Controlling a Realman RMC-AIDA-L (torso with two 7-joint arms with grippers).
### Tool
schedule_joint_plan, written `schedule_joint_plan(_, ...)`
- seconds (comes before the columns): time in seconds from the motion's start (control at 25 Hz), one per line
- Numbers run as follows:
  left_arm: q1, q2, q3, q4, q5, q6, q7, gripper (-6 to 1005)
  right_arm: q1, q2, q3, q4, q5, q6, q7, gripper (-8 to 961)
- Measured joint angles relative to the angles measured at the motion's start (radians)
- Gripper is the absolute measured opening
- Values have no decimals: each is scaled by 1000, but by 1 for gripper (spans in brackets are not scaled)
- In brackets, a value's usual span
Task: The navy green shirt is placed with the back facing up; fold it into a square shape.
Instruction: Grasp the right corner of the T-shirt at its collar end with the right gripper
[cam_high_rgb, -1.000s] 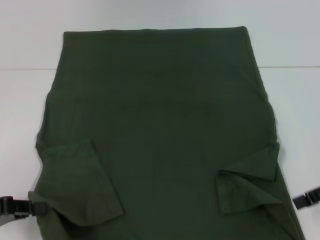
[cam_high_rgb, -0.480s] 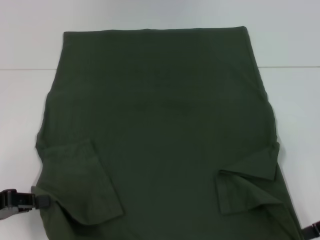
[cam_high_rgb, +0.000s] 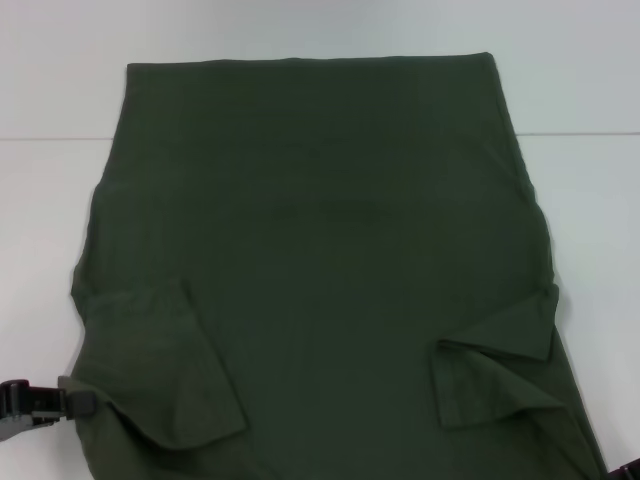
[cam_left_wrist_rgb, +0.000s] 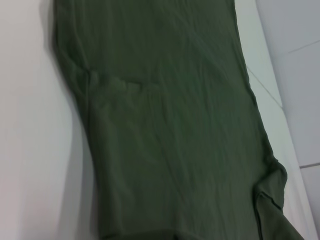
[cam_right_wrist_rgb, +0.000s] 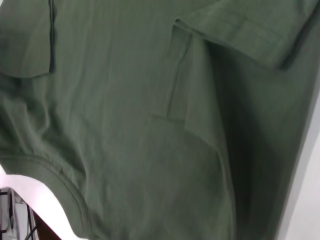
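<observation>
The navy green shirt (cam_high_rgb: 320, 250) lies spread flat on the white table (cam_high_rgb: 40, 220), plain side up, its hem at the far end. Both short sleeves are folded inward over the body, the left sleeve (cam_high_rgb: 160, 370) and the right sleeve (cam_high_rgb: 495, 375). My left gripper (cam_high_rgb: 78, 402) is at the near left, its black tip touching the shirt's edge by the left sleeve. Only a dark sliver of my right gripper (cam_high_rgb: 631, 467) shows at the near right corner, beside the shirt. The left wrist view shows the shirt (cam_left_wrist_rgb: 165, 125) lengthwise. In the right wrist view the shirt (cam_right_wrist_rgb: 125, 125) fills the picture with a folded sleeve (cam_right_wrist_rgb: 245, 35).
Bare white table surface (cam_high_rgb: 590, 250) flanks the shirt on both sides and beyond its far hem. A curved neckline seam (cam_right_wrist_rgb: 60, 175) shows in the right wrist view, with the table's near edge (cam_right_wrist_rgb: 15, 210) just past it.
My right gripper has dropped toward the near edge and almost left the head view. The left gripper crept slightly upward at the shirt's left edge. The shirt itself has barely shifted.
</observation>
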Motion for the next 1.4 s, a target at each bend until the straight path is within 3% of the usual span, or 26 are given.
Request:
schedule_joint_plan(0.28, -1, 0, -1, 0, 0, -2, -1, 68, -2, 22, 0, 2, -35, 19, -8, 580)
schedule_joint_plan(0.6, -2, -1, -1, 0, 0, -3, -3, 72, -4, 26, 1, 2, -40, 23, -9, 582)
schedule_joint_plan(1.16, -1, -2, -5, 0, 0, -6, -10, 80, 20, 72, -11, 4, -40, 23, -19, 581)
schedule_joint_plan(1.4, 0, -2, -5, 0, 0, -13, -11, 84, 11, 56, 5, -19, -34, -1, -9, 581)
